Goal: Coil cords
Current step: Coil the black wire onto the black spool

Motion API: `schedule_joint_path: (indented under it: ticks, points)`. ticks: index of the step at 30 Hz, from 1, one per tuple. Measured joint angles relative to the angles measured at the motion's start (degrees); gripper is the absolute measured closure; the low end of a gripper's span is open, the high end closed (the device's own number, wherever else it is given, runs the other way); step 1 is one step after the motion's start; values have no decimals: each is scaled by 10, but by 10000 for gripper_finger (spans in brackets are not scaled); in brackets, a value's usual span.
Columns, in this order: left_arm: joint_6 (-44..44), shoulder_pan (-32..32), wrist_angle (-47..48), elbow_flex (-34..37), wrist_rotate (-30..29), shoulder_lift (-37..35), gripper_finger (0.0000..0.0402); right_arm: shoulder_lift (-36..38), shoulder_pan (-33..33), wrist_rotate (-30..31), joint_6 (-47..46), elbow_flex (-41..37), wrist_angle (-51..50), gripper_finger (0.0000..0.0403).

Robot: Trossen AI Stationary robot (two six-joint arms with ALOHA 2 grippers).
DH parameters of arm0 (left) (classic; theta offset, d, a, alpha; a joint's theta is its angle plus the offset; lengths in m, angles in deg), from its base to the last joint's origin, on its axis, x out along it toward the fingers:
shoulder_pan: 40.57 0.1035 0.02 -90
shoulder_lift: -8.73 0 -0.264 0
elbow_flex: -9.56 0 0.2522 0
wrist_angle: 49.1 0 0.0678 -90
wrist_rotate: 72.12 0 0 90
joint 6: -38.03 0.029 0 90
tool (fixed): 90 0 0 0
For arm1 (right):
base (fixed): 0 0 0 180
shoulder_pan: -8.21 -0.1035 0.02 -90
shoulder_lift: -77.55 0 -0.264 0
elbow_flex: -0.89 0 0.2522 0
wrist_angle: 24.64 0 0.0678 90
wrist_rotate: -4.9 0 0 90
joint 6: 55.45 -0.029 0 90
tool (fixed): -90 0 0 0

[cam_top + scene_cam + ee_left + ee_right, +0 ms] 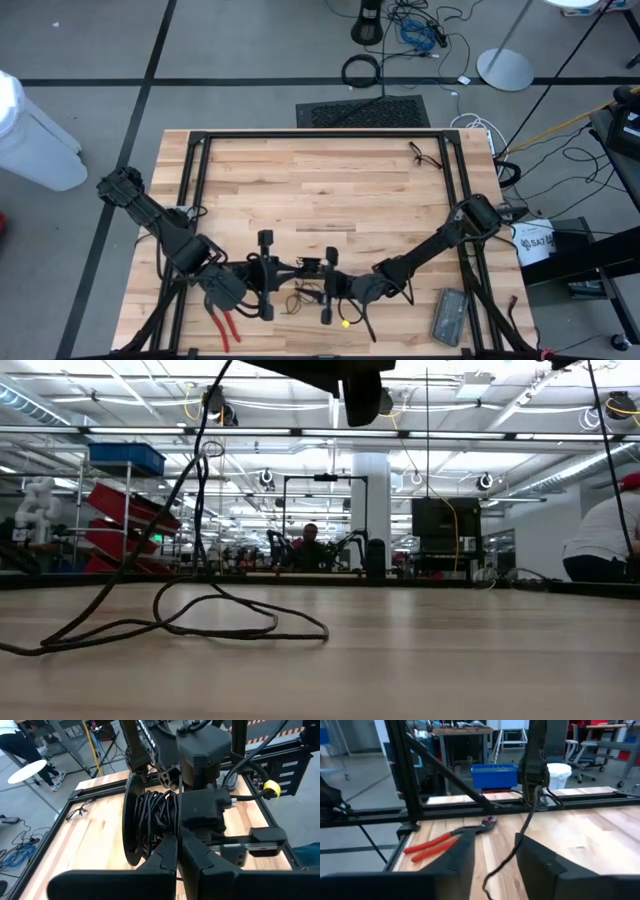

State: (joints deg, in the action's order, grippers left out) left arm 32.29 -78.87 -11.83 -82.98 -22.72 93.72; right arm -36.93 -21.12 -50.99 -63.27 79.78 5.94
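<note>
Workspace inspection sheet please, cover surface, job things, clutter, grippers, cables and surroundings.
Surface: wooden table inside a black frame.
Job things: thin black cord lying loose on the table; more cord wound on a spool at the left gripper.
Clutter: red pliers, grey box, glasses.
Grippers: left gripper shut beside the spool; right gripper open, cord running between its fingers.
Cables: loose cables on the floor past the far edge.
Surroundings: a person beyond the table.

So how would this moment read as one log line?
left claw: shut | right claw: open around cord | pliers: on table
</note>
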Motion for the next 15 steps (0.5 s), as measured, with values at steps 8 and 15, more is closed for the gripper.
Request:
schedule_joint_path:
  ticks: [8,15]
  points:
    - [0,-8,1,0,-1,0,394,1,-11,6,-3,0,-44,392]
    - [-20,-13,37,0,-27,-6,394,21,-28,20,-41,0,-151,401]
